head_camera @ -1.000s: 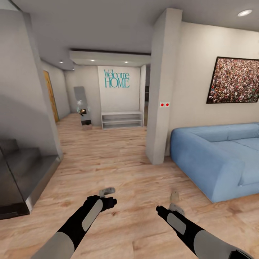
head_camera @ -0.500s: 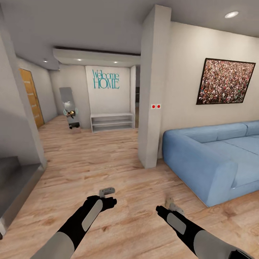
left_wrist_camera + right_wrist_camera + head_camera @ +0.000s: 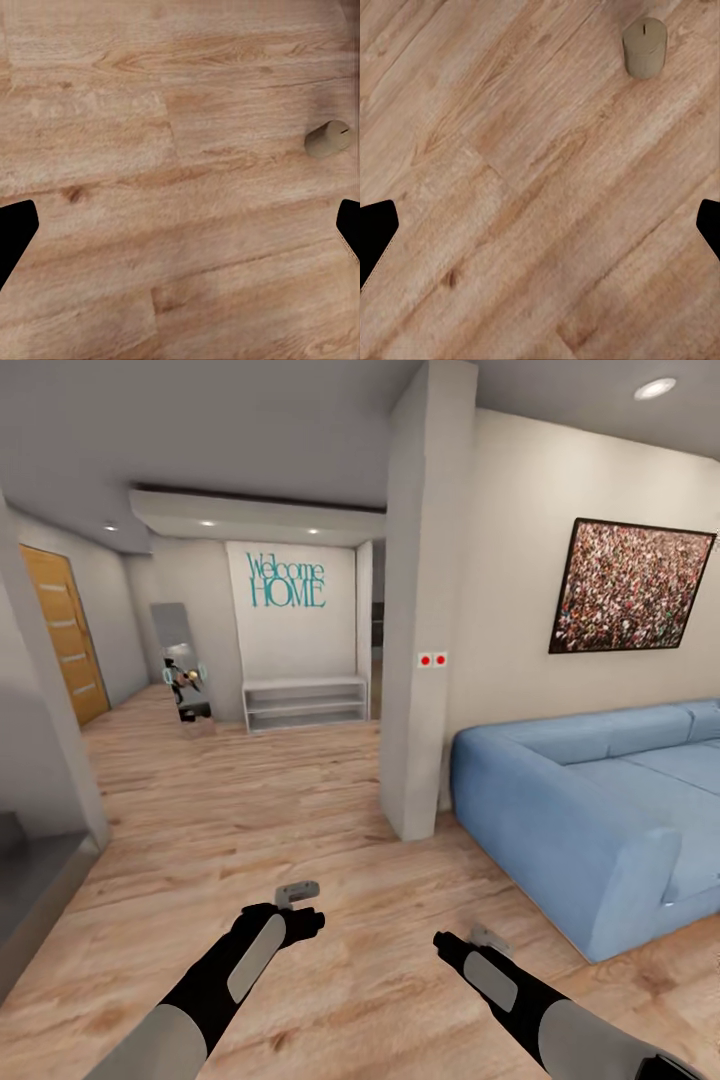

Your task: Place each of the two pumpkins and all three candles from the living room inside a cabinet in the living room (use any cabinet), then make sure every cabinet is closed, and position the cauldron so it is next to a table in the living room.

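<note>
One candle point(image 3: 644, 46), a short tan cylinder with a small wick, rests on the wooden floor point(image 3: 532, 172). The left wrist view shows the same kind of candle point(image 3: 328, 139) off to one side of the fingers. My right gripper point(image 3: 540, 229) hovers above the floor, open, with the candle ahead of its fingertips and apart from them. My left gripper point(image 3: 180, 232) is open too, holding nothing. In the head view both grippers, left point(image 3: 298, 892) and right point(image 3: 487, 937), are held low over the floor in front of me.
A blue sofa point(image 3: 590, 810) fills the right side. A grey pillar point(image 3: 415, 660) stands ahead. Beyond it, a pale grey low shelf rack point(image 3: 305, 703) sits under a "Welcome HOME" wall. A wooden door point(image 3: 65, 630) and a stair edge point(image 3: 25, 880) lie at left.
The camera has turned and moved, so the stairs slid out to the left and the door came further into view. The candle ahead of the right gripper slipped behind it. Both arms kept their pose.
</note>
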`<state>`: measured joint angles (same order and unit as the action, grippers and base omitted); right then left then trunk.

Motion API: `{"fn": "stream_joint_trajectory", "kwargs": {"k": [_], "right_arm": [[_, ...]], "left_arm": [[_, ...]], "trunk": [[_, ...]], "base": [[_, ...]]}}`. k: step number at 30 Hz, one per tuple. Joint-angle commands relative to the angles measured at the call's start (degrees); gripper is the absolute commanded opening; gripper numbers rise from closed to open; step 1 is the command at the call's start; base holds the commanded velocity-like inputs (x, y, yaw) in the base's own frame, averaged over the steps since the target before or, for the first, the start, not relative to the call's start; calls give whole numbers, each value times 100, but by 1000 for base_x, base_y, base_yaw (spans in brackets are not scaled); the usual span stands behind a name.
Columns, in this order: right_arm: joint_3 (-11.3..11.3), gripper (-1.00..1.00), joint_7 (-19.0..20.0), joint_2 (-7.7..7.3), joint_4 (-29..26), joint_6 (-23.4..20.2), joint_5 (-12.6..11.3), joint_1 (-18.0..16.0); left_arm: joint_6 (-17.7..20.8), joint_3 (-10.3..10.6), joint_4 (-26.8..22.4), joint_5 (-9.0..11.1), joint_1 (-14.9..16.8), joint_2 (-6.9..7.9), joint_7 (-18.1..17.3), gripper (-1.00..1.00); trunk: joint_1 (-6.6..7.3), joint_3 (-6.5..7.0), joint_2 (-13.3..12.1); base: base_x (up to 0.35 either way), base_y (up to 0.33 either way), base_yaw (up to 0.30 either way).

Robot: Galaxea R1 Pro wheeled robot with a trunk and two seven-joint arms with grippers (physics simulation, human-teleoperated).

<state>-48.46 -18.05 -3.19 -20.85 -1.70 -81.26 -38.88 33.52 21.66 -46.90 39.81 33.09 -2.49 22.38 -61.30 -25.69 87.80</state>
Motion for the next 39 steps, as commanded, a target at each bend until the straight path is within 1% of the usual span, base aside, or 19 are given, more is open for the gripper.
{"fn": "stream_joint_trajectory", "kwargs": {"k": [1, 26, 39], "right_arm": [[-35, 100, -41, -7, -16, -17, -12, -5], [-40, 100, -40, -7, -6, -15, -12, -5], [-41, 100, -40, -7, -6, -13, -4, -5]], "left_arm": [[9, 14, -7, 61, 4, 3, 56, 100], [6, 16, 0, 67, 4, 3, 56, 100], [6, 15, 6, 79, 4, 3, 48, 100]], "trunk": [[-4, -1, 4], [-4, 159, 4], [-4, 170, 4]], "base": [[334, 0, -192], [334, 0, -220], [335, 0, -29]]}}
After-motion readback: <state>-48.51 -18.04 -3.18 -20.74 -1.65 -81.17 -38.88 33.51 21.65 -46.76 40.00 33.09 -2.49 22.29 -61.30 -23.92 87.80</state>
